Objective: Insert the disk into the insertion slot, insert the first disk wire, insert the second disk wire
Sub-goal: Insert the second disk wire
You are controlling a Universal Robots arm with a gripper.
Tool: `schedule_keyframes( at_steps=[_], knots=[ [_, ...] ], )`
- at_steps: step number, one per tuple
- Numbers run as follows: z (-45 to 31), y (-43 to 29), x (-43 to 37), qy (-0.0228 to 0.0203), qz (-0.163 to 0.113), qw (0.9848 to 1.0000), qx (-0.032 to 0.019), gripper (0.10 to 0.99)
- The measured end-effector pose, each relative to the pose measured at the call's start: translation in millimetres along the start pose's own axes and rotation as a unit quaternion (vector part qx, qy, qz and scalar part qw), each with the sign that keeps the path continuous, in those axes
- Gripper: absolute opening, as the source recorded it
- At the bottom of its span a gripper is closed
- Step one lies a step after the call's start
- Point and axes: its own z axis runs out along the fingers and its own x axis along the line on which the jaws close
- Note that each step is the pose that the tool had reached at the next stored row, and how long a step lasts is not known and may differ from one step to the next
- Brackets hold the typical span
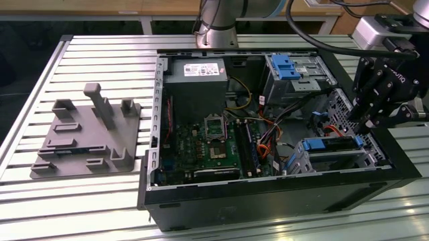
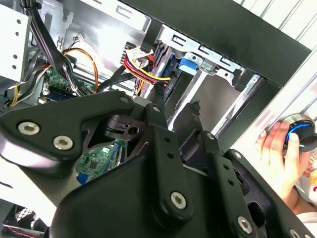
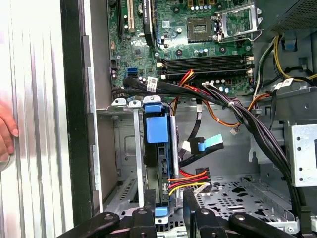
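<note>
The disk [image 1: 332, 144], black in a bright blue carrier, sits inside the insertion slot [image 1: 370, 154], a low perforated cage at the case's corner on the exterior view's right. In the first wrist view the disk [image 3: 157, 148] stands edge-on in the slot [image 3: 124, 148]. A black plug on red, yellow and black wires [image 3: 190, 179] lies beside it, and a blue-tabbed cable [image 3: 208, 144] hangs nearby. My gripper [image 1: 367, 128] hovers just above the slot, open, its fingers apart in both wrist views [image 2: 176, 101] [image 3: 171, 210]. One fingertip [image 2: 157, 96] is close to the wired plug [image 2: 148, 74].
The open case holds a motherboard [image 1: 214, 145], a power supply [image 1: 194, 70] and a taller cage with a blue latch [image 1: 288, 68]. Cable bundles [image 3: 247, 124] cross beside the slot. A grey fixture [image 1: 87, 135] lies on the table. A person's hand [image 2: 277, 148] rests outside the case wall.
</note>
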Motion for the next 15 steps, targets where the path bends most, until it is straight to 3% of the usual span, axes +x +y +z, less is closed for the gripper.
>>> schedule_keyframes(
  at_steps=[8, 10, 12, 15],
  knots=[
    [-0.1, 0.0, -0.1, 0.0, 0.0, 1.0, -0.0001, 0.357],
    [-6.8, 0.2, -1.5, 0.0006, 0.0, 1.0, -0.0006, 0.357],
    [-14.0, 0.7, -6.5, 0.0037, 0.0, 1.0, -0.0005, 0.357],
    [-18.6, 1.8, -15.0, 0.0151, 0.0, 0.9999, 0.0004, 0.357]
  ],
)
